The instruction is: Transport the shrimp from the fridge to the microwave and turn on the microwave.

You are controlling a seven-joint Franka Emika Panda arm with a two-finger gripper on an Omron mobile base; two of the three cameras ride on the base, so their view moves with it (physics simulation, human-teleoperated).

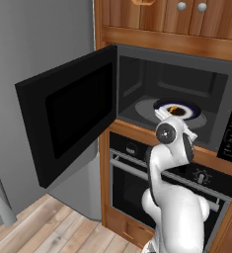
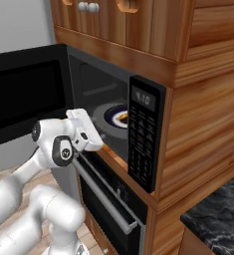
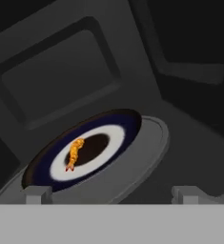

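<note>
The microwave stands open, its black door swung out to the left. Inside, the small orange shrimp lies on a dark plate with a white ring, which rests on the round grey turntable. The shrimp and plate also show past the hand in both base views. My gripper is open and holds nothing. It hovers at the microwave's mouth, just short of the plate, and points in at it. The grey fridge stands left of the microwave.
The keypad panel sits right of the microwave opening. Below the microwave is a black oven with a horizontal bar handle. Wooden cabinets hang above, and a dark counter lies at lower right.
</note>
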